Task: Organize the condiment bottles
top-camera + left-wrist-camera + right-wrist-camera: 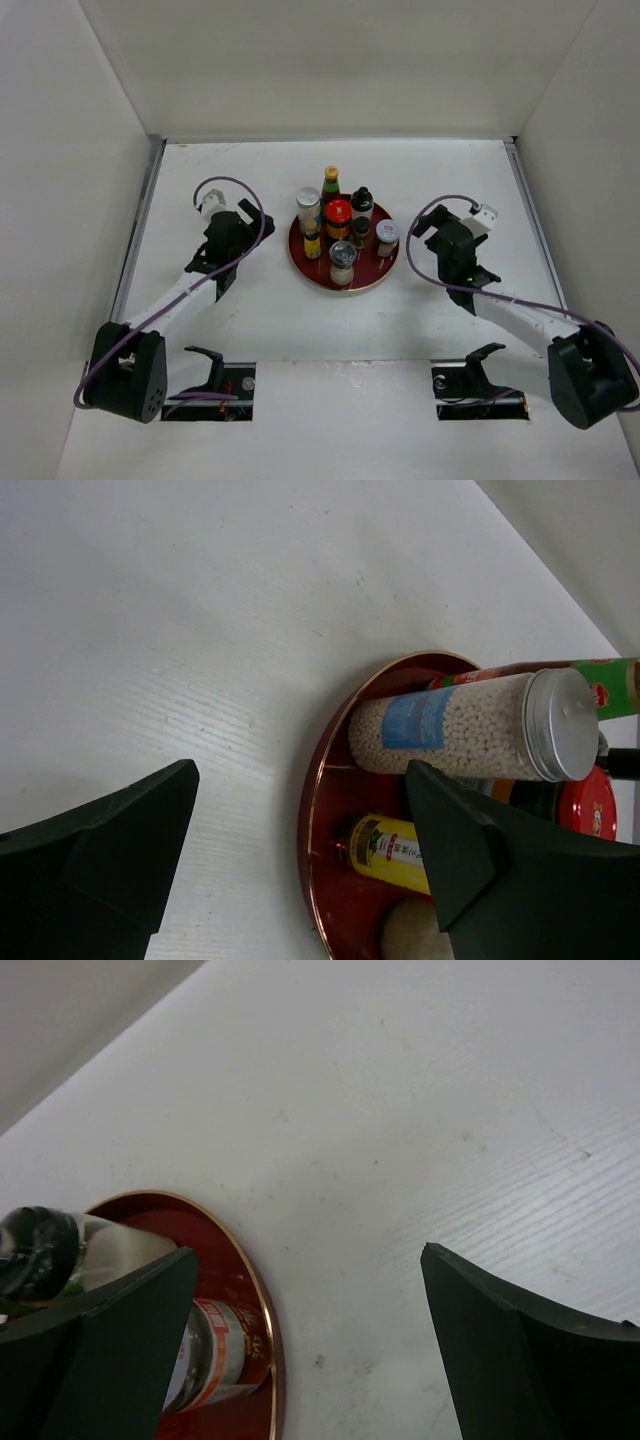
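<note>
Now the condiment bottles point(340, 235) stand crowded together on the round red tray point(312, 274) at mid-table. The left gripper point(300, 775) and right gripper point(308, 1252) flank it, jaws apart and empty. Reaching into that tight cluster could let a finger topple neighbouring bottles.

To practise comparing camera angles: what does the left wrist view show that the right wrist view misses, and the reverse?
Only the left wrist view: a silver-capped jar of white beads, a yellow-labelled bottle and a red cap. Only the right wrist view: a black-capped bottle and a jar with a red label. Both: the red tray, the white table, and an open gripper, the left gripper or the right gripper.
</note>
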Motion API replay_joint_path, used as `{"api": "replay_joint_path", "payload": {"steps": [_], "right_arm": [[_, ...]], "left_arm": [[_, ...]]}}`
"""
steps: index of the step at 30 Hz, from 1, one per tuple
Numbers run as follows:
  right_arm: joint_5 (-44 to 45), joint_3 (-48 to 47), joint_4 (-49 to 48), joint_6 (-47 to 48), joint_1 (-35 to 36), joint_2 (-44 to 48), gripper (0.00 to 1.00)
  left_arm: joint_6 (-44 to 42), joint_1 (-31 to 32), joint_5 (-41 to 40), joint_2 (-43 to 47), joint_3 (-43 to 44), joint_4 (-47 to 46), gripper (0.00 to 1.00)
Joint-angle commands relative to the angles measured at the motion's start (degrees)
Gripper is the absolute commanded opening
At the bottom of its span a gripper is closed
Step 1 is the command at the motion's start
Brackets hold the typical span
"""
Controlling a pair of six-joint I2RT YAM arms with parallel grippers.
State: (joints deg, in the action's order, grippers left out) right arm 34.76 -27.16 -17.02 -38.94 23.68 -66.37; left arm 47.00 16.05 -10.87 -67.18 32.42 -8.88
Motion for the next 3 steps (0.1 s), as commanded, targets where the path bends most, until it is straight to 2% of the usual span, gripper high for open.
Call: {"api": "replay_joint_path", "payload": {"steps": [1,3], "right_arm": [[1.8,-0.62,-2.33,2.72,0.79,5.36,1.0],[1.01,-1.49,-0.49,3.43,0.97,6.77,1.0]], "left_arm": [[0.46,0.95,0.5,0.99,-0.35,-2.72,0.84],[0.2,0.86,0.24,2.57,0.27,-1.93,0.84]]}}
